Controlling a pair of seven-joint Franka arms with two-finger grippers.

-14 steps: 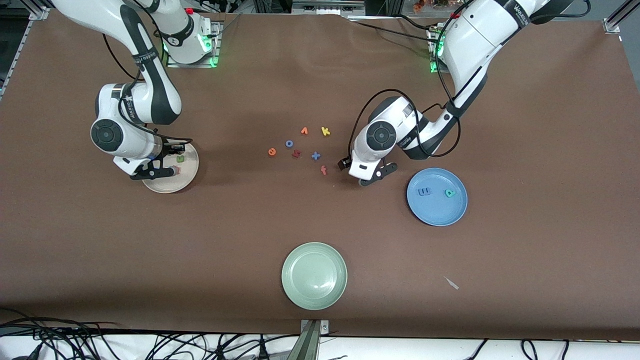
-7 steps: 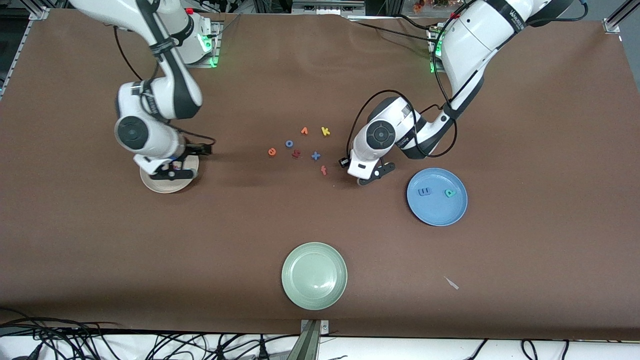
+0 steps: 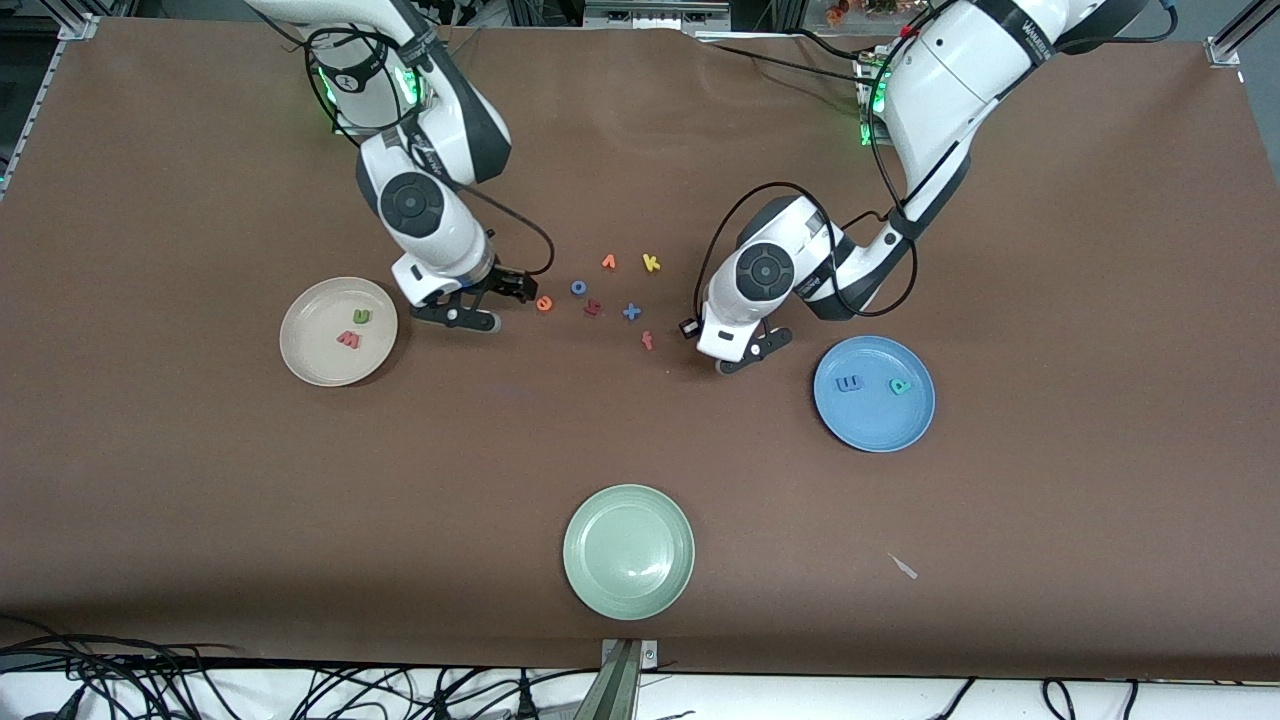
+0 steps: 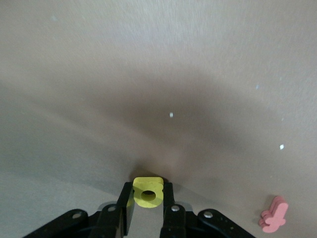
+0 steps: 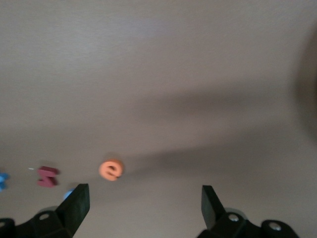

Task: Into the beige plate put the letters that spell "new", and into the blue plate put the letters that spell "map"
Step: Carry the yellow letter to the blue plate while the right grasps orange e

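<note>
Pinching yellow a [image 4: 147,192], left claw [image 4: 147,208], right claw [image 5: 143,198] spread over orange e [image 5: 111,169], no legible writing.

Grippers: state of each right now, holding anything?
Left gripper: shut on the yellow a, close to the blue plate.
Right gripper: open, holding nothing, by the orange e.
</note>
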